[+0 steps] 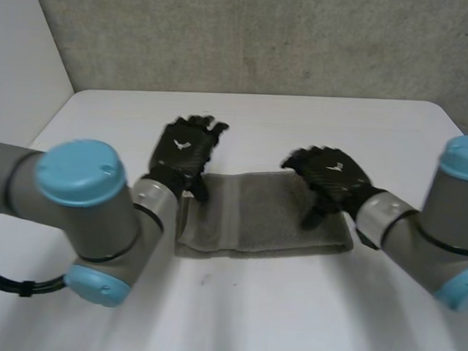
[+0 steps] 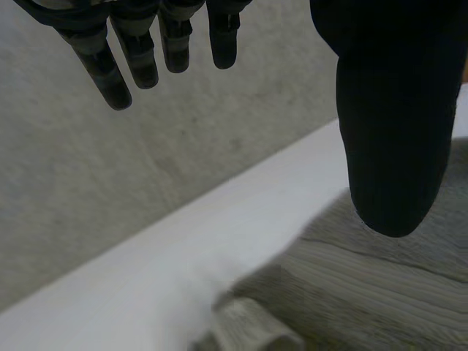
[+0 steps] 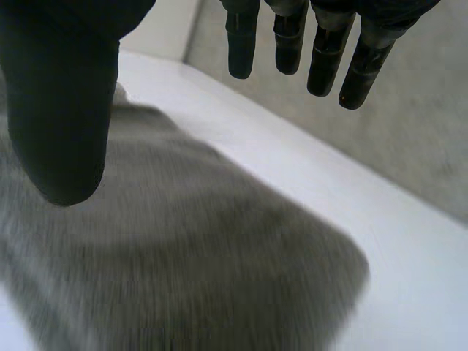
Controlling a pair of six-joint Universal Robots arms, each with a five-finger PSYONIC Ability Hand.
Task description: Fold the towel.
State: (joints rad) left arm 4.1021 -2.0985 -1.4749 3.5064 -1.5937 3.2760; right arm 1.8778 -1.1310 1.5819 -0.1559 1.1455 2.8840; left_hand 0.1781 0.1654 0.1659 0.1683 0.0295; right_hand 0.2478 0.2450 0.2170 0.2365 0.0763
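towel (image 1: 271, 216) folded to a strip; left hand (image 1: 184, 154) and right hand (image 1: 335, 176) hover, both uncurled, holding nothing. next likely: pinch one end, fold across.

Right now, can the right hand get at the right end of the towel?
Probably yes. The right hand hangs open over that end of the towel, with nothing between them; the left hand is at the other end.

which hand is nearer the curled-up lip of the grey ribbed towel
Left: the left hand is just beside that lip; the right hand is over the towel's opposite end.
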